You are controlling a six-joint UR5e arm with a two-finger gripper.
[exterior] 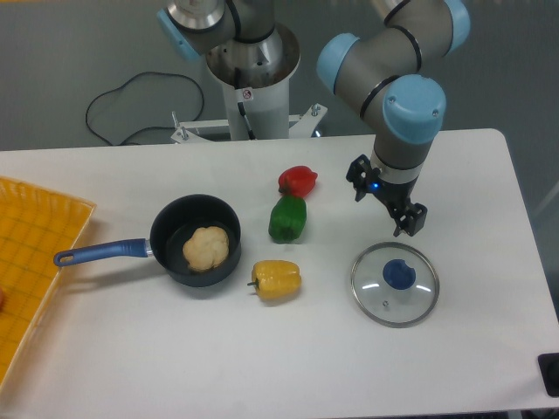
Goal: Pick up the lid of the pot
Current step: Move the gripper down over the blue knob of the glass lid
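Observation:
The pot lid (376, 292) is a round glass disc with a metal rim and a blue knob (399, 274), lying flat on the white table at the right front. My gripper (387, 197) hangs just behind the lid, above the table and apart from it. Its two black fingers (414, 218) are spread wide, open, with nothing between them.
A black pot (166, 229) with a blue handle (98, 253) holds a pale cauliflower piece (206, 248) at centre left. Red (298, 181), green (287, 218) and yellow (278, 279) peppers lie between pot and lid. A yellow tray (31, 262) sits at the left edge.

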